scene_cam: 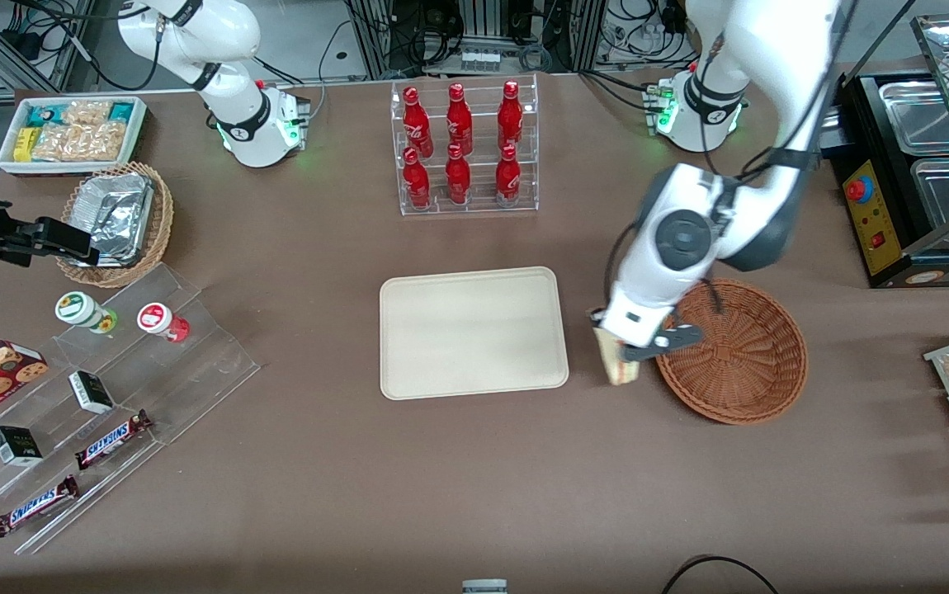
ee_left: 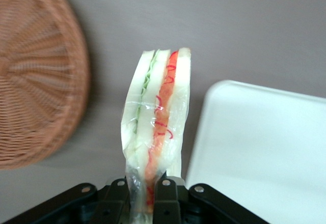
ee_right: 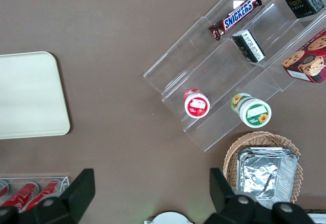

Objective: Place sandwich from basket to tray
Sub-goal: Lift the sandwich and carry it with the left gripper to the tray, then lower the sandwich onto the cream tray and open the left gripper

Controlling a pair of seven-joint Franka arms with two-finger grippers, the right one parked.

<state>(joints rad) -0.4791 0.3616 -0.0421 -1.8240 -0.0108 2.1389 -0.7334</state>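
My left gripper (scene_cam: pixel 625 342) is shut on the sandwich (scene_cam: pixel 616 365), a wrapped pale wedge with red and green filling. It hangs above the bare table between the basket (scene_cam: pixel 734 351) and the tray (scene_cam: pixel 473 332). In the left wrist view the sandwich (ee_left: pixel 159 127) stands up from the black fingers (ee_left: pixel 166 198), with the reddish-brown wicker basket (ee_left: pixel 35 76) on one side and the cream tray (ee_left: pixel 265 152) on the other. The basket holds nothing and the tray is bare.
A clear rack of red bottles (scene_cam: pixel 465 148) stands farther from the front camera than the tray. A black food warmer (scene_cam: pixel 920 181) sits at the working arm's end. Snack shelves (scene_cam: pixel 87 396) and a foil-lined basket (scene_cam: pixel 115 219) lie toward the parked arm's end.
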